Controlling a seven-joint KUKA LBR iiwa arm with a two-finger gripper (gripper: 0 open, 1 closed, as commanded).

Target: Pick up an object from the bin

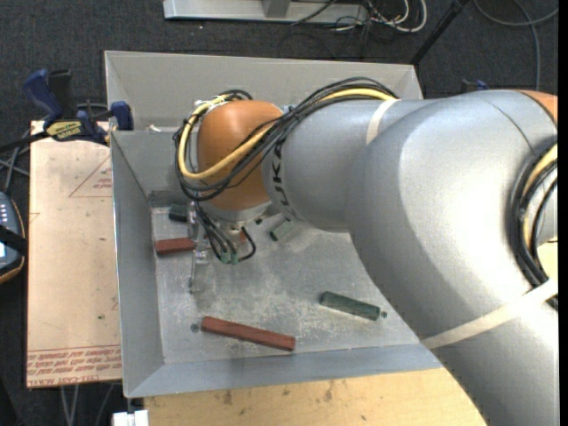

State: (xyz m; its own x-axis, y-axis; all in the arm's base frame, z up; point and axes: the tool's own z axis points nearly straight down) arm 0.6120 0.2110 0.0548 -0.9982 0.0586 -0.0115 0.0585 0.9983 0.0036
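Note:
My gripper (199, 257) hangs under the orange dome, low over the left part of the bin floor. Right beside it, on its left, lies a short reddish-brown bar (172, 246), its right end hidden behind the gripper. I cannot tell whether the gripper touches the bar. A small dark piece (177, 213) lies just above that bar by the left wall.
A longer reddish-brown stick (247, 334) lies along the front wall. A dark green stick (351, 306) rests to the right of the middle. The thick grey arm covers the bin's right and back parts.

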